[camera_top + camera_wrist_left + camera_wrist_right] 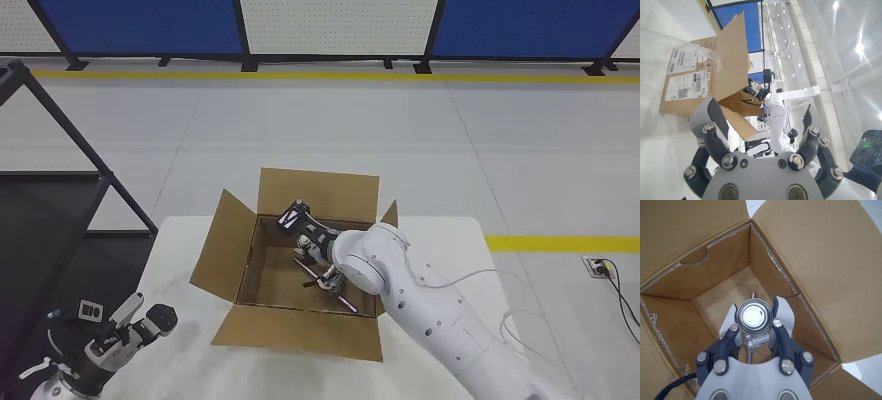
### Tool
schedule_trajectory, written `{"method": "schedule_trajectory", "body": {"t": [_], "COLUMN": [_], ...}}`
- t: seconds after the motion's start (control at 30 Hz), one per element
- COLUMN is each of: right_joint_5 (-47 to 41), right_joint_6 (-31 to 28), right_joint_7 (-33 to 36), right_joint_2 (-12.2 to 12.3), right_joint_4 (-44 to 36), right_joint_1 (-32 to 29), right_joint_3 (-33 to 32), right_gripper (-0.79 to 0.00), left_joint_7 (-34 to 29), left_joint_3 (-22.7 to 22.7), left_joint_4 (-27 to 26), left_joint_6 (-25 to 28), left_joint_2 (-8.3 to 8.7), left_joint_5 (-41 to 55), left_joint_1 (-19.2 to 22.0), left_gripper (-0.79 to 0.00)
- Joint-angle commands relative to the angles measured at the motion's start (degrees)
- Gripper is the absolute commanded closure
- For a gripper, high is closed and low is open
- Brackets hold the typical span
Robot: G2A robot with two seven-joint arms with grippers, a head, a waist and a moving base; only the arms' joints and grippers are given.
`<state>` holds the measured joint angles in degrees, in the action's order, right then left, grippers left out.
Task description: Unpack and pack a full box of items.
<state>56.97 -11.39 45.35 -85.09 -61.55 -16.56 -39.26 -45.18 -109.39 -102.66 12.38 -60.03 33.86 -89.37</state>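
Observation:
An open cardboard box (300, 335) stands on the white table (180, 350), all flaps folded outward. My right gripper (754, 306) hangs inside the box, shut on a round metal can (753, 316) seen end-on with a white centre. Under the can, on the box floor, lies a clear plastic part (756, 341) on a thin metal rod (754, 294). In the top view my right gripper (322, 268) is near the box's middle, toward the back. My left gripper (761, 106) is open and holds nothing; it sits low beside the table's left front corner (147, 312), facing the box's labelled side (687, 75).
A black metal rack (60, 200) stands left of the table. The box's left flap (732, 56) and front flap (740, 123) stick out toward my left gripper. The box floor (715, 302) around the can is bare cardboard.

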Motion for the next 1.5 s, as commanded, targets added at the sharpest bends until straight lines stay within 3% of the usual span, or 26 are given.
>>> {"method": "schedule_trajectory", "body": {"t": [0.0, 0.3, 0.87, 1.0, 1.17, 1.47], "right_joint_5": [0.51, -2.51, 1.31, 1.1, 0.95, 1.42], "right_joint_6": [0.74, -3.56, 2.71, 2.28, 1.6, 1.34], "right_joint_7": [-1.45, -7.71, -13.35, -13.63, -13.96, -14.71], "right_joint_2": [-0.05, -2.07, -7.38, -8.46, -9.62, -11.11], "right_joint_4": [0.5, 11.68, 23.05, 25.68, 28.3, 31.25], "right_joint_1": [-0.84, 0.5, 3.28, 4.16, 5.06, 5.87], "right_joint_3": [-0.08, 0.56, 4.73, 4.93, 5.02, 4.87], "right_gripper": [0.0, 0.0, 0.0, -0.166, -0.308, -0.332], "left_joint_7": [0.0, 1.82, 2.06, 2.33, 2.36, 1.96], "left_joint_3": [0.0, 0.06, 0.3, 0.24, 0.21, 0.23], "left_joint_4": [0.0, -0.52, -0.96, -0.93, -0.9, -0.75], "left_joint_6": [0.0, -0.25, -0.25, -0.09, 0.06, 0.29], "left_joint_2": [0.0, -0.1, -0.11, -0.14, -0.16, -0.17], "left_joint_5": [0.0, -0.48, -1.47, -1.38, -1.19, -1.2], "left_joint_1": [0.0, -0.39, -0.2, -0.29, -0.34, -0.32], "left_gripper": [-0.785, -0.785, -0.785, -0.785, -0.785, -0.785]}}
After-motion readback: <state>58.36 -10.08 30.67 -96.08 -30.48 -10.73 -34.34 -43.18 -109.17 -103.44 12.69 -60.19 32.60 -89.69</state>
